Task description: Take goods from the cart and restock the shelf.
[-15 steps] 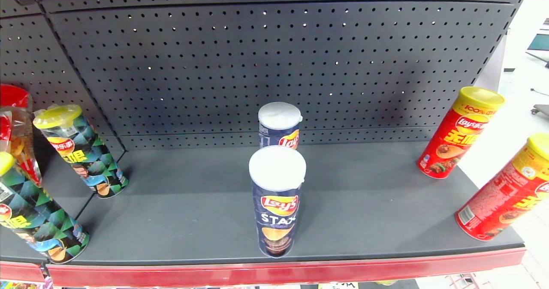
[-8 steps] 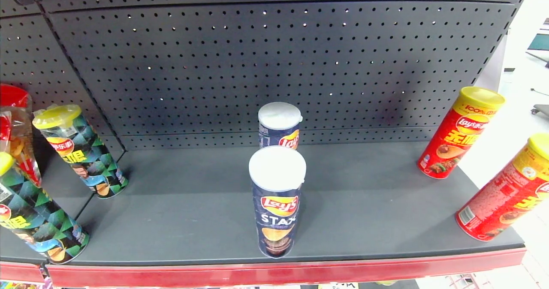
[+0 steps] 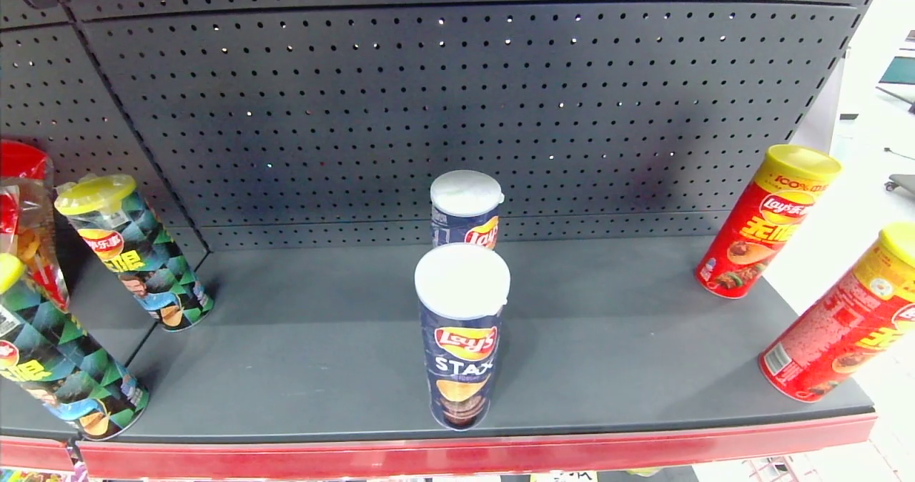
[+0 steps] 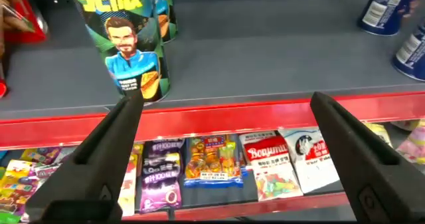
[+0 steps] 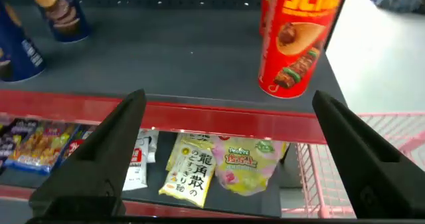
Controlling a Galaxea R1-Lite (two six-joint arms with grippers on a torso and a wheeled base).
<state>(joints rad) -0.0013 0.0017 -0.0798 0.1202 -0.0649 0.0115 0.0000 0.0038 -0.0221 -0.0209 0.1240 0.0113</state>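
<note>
Bkgd: dk grey pegboard back panel (image 3: 457, 110), light pts showing thru holes. White floor (image 3: 865, 196), brightly lit, past panel's rt edge.

A shop; pegboard-backed shelf (image 3: 607, 353), crisp tubes (image 3: 462, 339), snack packets (image 4: 212, 161) below

Front blue can (image 3: 462, 335) stands upright on the shelf (image 3: 322, 353), close to its red lip. A second blue can (image 3: 466, 210) is directly behind it, near the pegboard (image 3: 429, 110). Well left of it are two green cans (image 3: 132, 249) (image 3: 64, 367) and a snack bag (image 3: 25, 232). Well right of it are two red cans (image 3: 768, 221) (image 3: 840, 325), all with yellow lids.
</note>
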